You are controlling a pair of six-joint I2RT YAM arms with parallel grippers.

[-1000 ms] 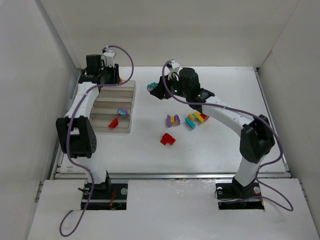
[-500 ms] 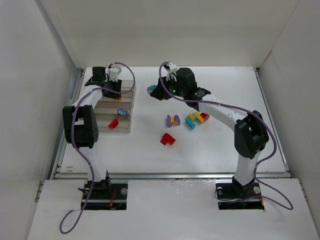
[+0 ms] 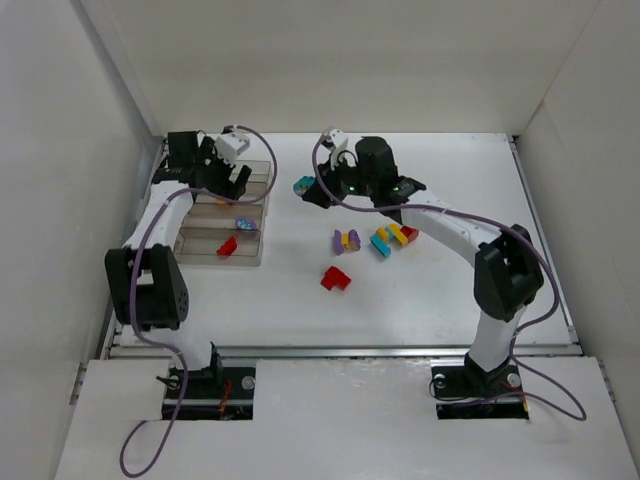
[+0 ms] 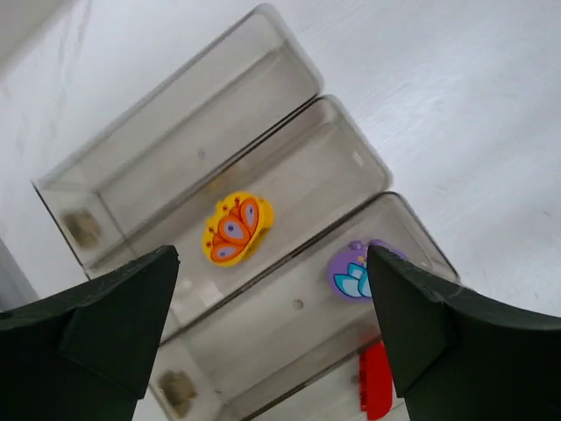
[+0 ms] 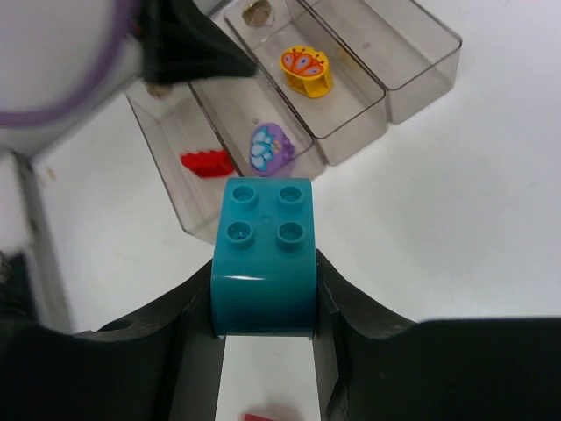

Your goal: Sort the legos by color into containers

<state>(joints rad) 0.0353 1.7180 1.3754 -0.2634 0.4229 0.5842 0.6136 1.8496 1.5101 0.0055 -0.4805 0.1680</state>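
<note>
The left gripper has just let go. Its fingers, partly closed a moment ago, are now spread wide over the 12 o'clock end of the box. The yellow brick lies beneath them in the second compartment from that end. That colour looks filed, so the left arm is probably free for another pick.

The purple brick sits in the third compartment and the red brick in the one nearest 6 o'clock. The farthest compartment appears empty, a likely home for teal. The right gripper has barely shifted and pinches the teal brick just off the box's 3 o'clock side. The loose bricks wait near the middle of the table.

From above, the left gripper covers the far compartments, so the yellow brick barely shows there. The left wrist view cuts the red brick off at its bottom edge. Brownish smudges at the compartment ends are unclear. Whether the loose bricks are joined I cannot tell.
</note>
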